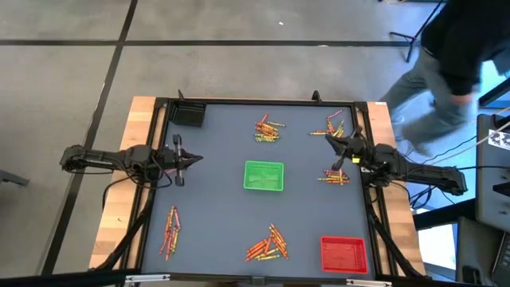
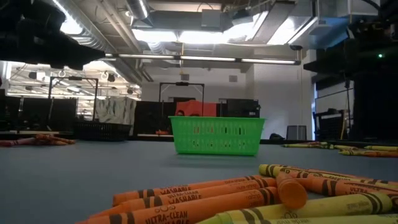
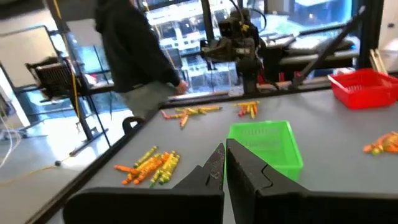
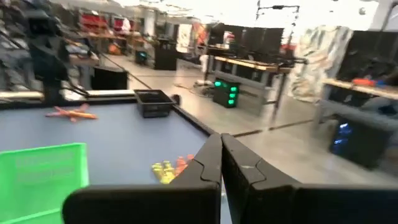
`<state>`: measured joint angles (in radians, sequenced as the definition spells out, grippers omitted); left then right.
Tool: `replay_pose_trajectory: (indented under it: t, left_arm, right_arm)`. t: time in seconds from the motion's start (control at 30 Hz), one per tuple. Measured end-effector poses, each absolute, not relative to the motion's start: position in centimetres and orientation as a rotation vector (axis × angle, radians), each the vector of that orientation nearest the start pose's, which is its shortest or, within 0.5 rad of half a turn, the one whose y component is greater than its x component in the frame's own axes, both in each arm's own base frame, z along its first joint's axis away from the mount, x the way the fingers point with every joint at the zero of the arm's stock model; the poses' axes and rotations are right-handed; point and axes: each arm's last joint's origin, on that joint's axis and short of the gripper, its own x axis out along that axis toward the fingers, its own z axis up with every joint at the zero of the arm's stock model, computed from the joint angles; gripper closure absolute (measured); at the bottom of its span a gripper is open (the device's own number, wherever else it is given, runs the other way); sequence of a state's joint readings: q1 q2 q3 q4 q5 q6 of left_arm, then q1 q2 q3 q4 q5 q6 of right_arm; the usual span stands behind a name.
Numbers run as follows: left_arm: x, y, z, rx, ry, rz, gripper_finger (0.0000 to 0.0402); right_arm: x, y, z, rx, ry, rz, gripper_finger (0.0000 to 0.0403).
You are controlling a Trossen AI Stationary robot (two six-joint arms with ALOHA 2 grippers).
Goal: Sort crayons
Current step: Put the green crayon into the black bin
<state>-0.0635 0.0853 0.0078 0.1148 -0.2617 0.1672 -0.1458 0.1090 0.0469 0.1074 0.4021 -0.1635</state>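
Nearest the low camera, a heap of orange and yellow crayons (image 2: 249, 199) lying flat on the blue-grey table (image 1: 215, 215); same heap at the near edge in the high view (image 1: 268, 244). Just right of it, a red square tray (image 1: 344, 253) in the near right corner. Toward the near left edge, a thin line of crayons (image 1: 170, 230), well apart from the rest.

At mid-table, a green mesh basket (image 1: 264, 176), upright, standing alone. Left of it, the left gripper (image 1: 197, 159), fingers pinched together, nothing between them, hanging above a small bunch of crayons and pointing toward the basket. Opposite, the right gripper (image 1: 327, 138), fingers likewise pressed tight and empty, raised over the right side of the table. Just beside the right arm, a small bunch of crayons (image 1: 335, 176) by the right edge.

Farther back, a cluster of crayons (image 1: 269, 130) beyond the basket, and another (image 1: 335, 125) toward the far right corner, close to the right gripper's tip. In the far left corner, a black tray (image 1: 189, 113).

Beyond the table, a person (image 1: 446, 72) in dark top and grey trousers on the floor at far right, blurred.
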Motion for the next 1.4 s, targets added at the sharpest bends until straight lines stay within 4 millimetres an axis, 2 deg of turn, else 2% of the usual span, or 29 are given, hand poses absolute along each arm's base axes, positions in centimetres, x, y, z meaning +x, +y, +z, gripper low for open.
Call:
replay_pose_trajectory:
  t: [0.3,0.7,0.83,0.97,1.07,1.27,1.4]
  left_arm:
    - [9.9,0.3,18.8,0.256,-0.183,0.258,0.04]
    - [9.6,1.5,19.6,0.274,-0.249,0.384,0.04]
    - [9.4,1.7,20.1,0.296,-0.307,0.407,0.04]
    - [9.3,1.8,20.4,0.337,-0.337,0.371,0.04]
    - [9.3,1.9,20.4,0.342,-0.337,0.378,0.04]
    - [9.7,2.3,19.9,0.352,-0.275,0.396,0.04]
    - [10.1,2.6,19.9,0.351,-0.258,0.378,0.04]
  right_arm:
    - [12.3,-5.4,19.8,-0.181,0.275,-0.656,0.0398]
    - [16.5,-11.1,19.0,-0.047,0.774,-0.664,0.0395]
    - [17.9,-12.2,18.5,0.009,0.931,-0.649,0.0358]
    - [19.5,-13.0,18.7,0.01,1.05,-0.545,0.0302]
    - [20.4,-13.5,18.5,-0.015,1.128,-0.458,0.0275]
    - [21.1,-15.0,18.3,-0.017,1.224,-0.414,0.0272]
    - [20.7,-16.0,17.7,-0.013,1.246,-0.38,0.028]
